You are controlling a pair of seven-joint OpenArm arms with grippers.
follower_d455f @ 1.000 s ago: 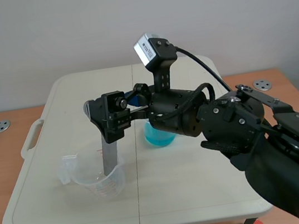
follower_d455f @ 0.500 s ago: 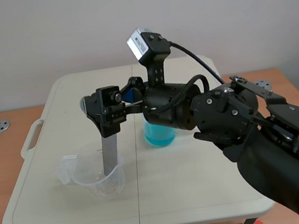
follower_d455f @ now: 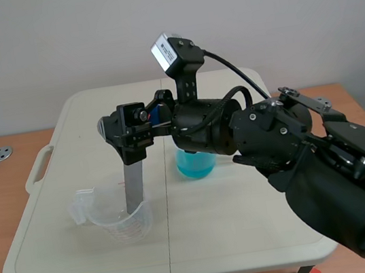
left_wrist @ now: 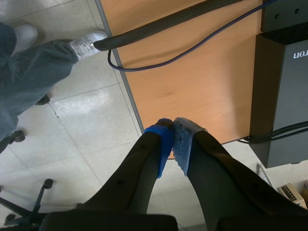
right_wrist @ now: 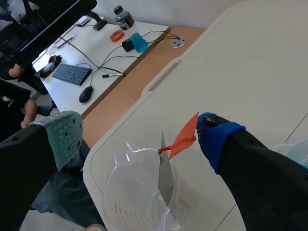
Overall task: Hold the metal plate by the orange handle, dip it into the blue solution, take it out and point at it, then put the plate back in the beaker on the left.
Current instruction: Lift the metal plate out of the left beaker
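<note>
Plain pale wall (follower_d455f: 52,46) behind, cream folding table (follower_d455f: 62,250) in front, matte plastic with a seam down the middle. The left gripper (left_wrist: 173,139) is off the table altogether. Its wrist view shows the two fingers pressed together on nothing, hanging over a tiled floor (left_wrist: 86,120) beside a wooden desk (left_wrist: 192,72).

On to the table, left side first. There is the clear beaker (follower_d455f: 119,221), thin and see-through, with a pouring lip and red graduations. The plate (follower_d455f: 133,185) stands in it, leaning a little: a flat, narrow strip of dull grey metal, lower end in the beaker, top poking well above the rim. From the wrist view, the handle (right_wrist: 184,137) is a thin orange tab, triangular, clipped to the top of the plate.

The right gripper (right_wrist: 139,137) sits over that beaker with its fingers spread wide. The handle lies right against the blue pad (right_wrist: 216,137), touching or a hair off, hard to say. The green pad (right_wrist: 65,134) is well apart on the other side. Nothing is clamped.

Just past the seam, behind the arm, stands the blue solution (follower_d455f: 194,166), a bright turquoise liquid in a second clear beaker, partly hidden.

As for progress, the plate is in the left beaker and the gripper has no grip on it. The fingers are closing on the handle, which fits the very start, not the final put-back. Whether the metal is wet cannot be seen, but the dip and the pointing are still to come.
</note>
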